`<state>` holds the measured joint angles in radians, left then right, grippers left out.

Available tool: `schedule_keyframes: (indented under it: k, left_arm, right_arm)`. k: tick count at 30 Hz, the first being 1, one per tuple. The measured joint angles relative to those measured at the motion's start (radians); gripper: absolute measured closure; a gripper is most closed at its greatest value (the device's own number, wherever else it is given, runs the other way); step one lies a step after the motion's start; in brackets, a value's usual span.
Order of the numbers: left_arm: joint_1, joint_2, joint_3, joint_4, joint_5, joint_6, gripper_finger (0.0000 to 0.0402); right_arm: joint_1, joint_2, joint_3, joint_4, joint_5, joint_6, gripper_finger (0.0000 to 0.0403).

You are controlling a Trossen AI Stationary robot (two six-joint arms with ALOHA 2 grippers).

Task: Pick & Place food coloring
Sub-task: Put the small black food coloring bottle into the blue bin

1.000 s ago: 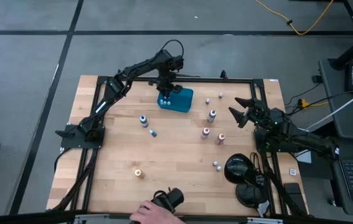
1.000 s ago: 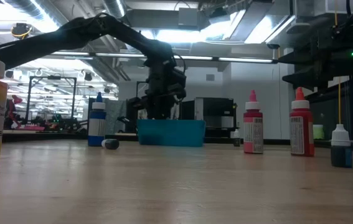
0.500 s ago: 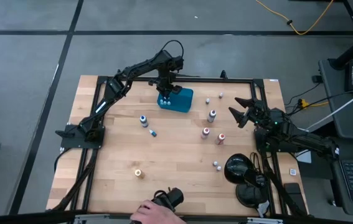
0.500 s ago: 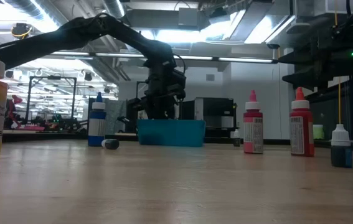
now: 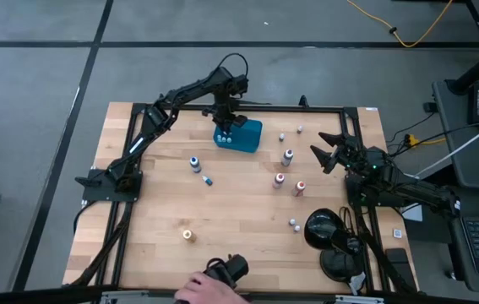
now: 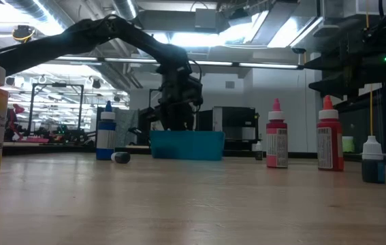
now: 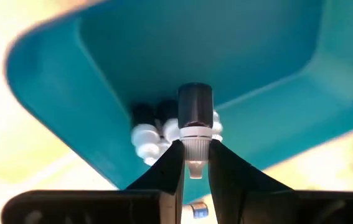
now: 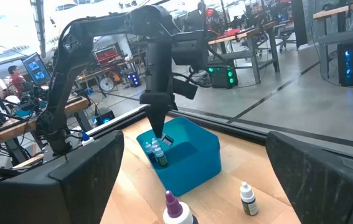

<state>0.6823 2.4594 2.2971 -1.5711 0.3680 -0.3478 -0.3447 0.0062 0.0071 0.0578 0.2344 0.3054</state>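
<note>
Where the left gripper (image 7: 193,163) hangs over the tray (image 5: 246,135), upper centre of the high view, its two dark fingers (image 7: 169,163) are clamped on one vial (image 7: 195,121), white cap pinched, dark body hanging below.

Tray: one, teal-blue, smooth plastic, rounded rectangular, deep-walled. Inside, at its left corner, a cluster of vials (image 8: 155,151) standing upright, white-capped; about three, exact count unclear.

Right gripper (image 5: 328,150): one, at the right of the high view, fingers spread wide and empty, near the table's right edge.

Table (image 5: 155,219): one, light wood planks, dark frame.

Loose bottles on the table, high view:
- blue bottle (image 5: 194,163), upright, left of centre; a small vial (image 5: 209,180) lying beside it.
- purple-capped bottle (image 5: 287,156), right of the tray.
- two red bottles (image 5: 280,181) (image 5: 300,187), near each other, centre right.
- two tiny white-capped vials (image 5: 281,137) (image 5: 300,130), upper right.
- two small vials (image 5: 293,224), lower right.
- one orange bottle (image 5: 187,236), lower left, well apart from the rest.

Lamp (image 5: 319,230): one, black, round, lower right corner of the table.

A person's hand (image 5: 209,291) at the bottom edge, on a dark device.
</note>
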Motion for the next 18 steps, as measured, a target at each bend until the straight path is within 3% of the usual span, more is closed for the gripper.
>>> schedule_keyframes:
  k: [9, 18]
  left_arm:
    - [0.007, -0.101, 0.000, -0.001, 0.079, 0.025, 0.0355]
    - [-0.041, -0.272, 0.000, 0.000, -0.066, 0.165, 0.0359]
  right_arm:
    - [0.000, 0.000, 0.000, 0.000, 0.000, 0.000, 0.0011]
    - [0.000, 0.000, 0.000, 0.000, 0.000, 0.000, 0.0011]
